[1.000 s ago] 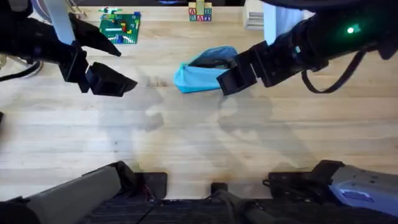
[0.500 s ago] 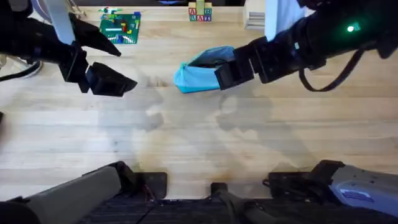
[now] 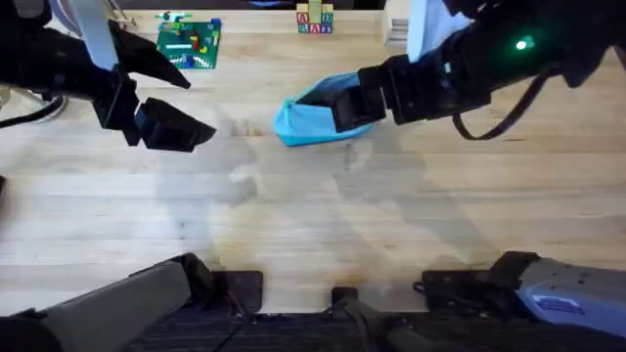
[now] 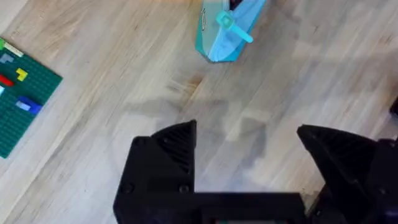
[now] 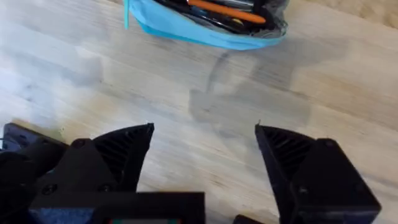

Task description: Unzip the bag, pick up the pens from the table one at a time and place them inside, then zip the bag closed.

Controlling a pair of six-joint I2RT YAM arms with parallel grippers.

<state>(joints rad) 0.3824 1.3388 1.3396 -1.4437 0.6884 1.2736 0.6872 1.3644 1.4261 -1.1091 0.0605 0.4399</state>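
One bag (image 3: pixel 311 119) lies on the table (image 3: pixel 293 215), toward the far edge and a little right of the middle. It is light blue, long and tapered, and its zip stands open along the top. In the right wrist view the open mouth shows pens (image 5: pixel 230 11) lying inside: one orange one and some dark ones beside it (the dark ones overlap too closely to count). The left wrist view shows one end of the bag (image 4: pixel 225 31), with a single light blue zip pull (image 4: pixel 231 25) sticking out.

Two arms reach over the table. The right gripper (image 3: pixel 350 106) hangs over the right end of the bag, and in its own wrist view the two black fingers (image 5: pixel 124 152) are spread wide with bare wood between them, holding nothing. The left gripper (image 3: pixel 171 125) hovers over the far left part of the table, well apart from the bag; its two fingers (image 4: pixel 168 149) are also spread apart and grip nothing.

Near the far left edge sits one green building-brick plate (image 3: pixel 189 44) with a few small coloured bricks on it. At the far edge, near the middle, stands one small stack of letter blocks (image 3: pixel 314 20).
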